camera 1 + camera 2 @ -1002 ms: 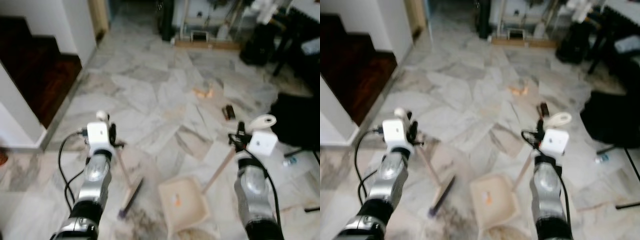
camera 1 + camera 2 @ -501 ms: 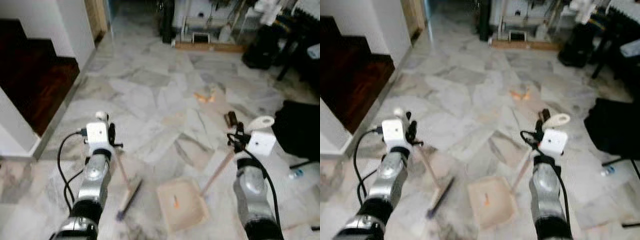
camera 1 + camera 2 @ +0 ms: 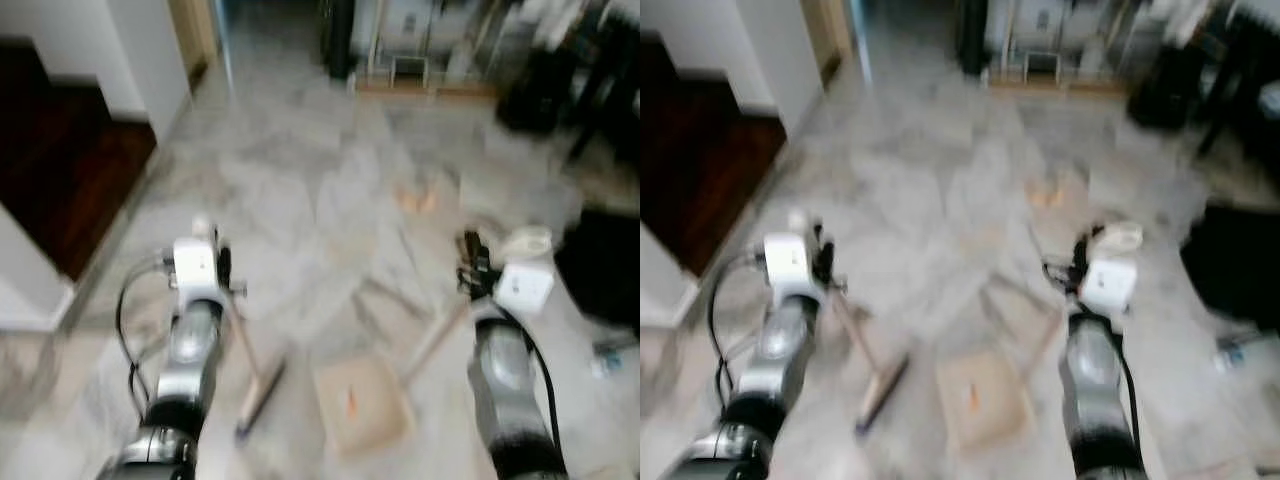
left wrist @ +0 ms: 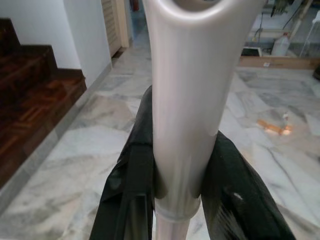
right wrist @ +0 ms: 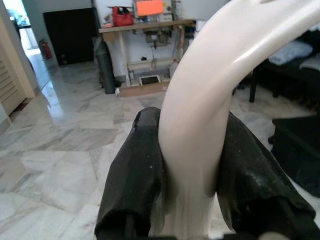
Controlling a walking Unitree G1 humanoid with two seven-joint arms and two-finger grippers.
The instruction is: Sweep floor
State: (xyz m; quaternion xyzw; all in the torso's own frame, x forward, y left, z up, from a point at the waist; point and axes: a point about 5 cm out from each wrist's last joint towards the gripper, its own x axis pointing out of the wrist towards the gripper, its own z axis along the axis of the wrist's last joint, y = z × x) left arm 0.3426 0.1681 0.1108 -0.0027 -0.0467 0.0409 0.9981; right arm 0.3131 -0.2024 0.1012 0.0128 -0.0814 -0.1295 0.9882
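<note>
The marble floor (image 3: pixel 300 200) now looks blurred and the whole scene has shifted a little since half a second ago, so the camera has moved, while the dustpan (image 3: pixel 358 402) sits low on the floor between the arms as before. The left gripper (image 4: pixel 175 165) stays clamped on the broom (image 3: pixel 255 385) handle, its head beside the dustpan. The right gripper (image 5: pixel 187 165) stays clamped on the dustpan handle, and orange scraps (image 3: pixel 418 200) lie farther ahead.

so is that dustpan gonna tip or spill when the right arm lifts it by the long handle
Probably light: the dustpan looks like thin plastic. With the right gripper clamped far up its handle, the tray may swing. The orange scrap inside could slide out.
</note>
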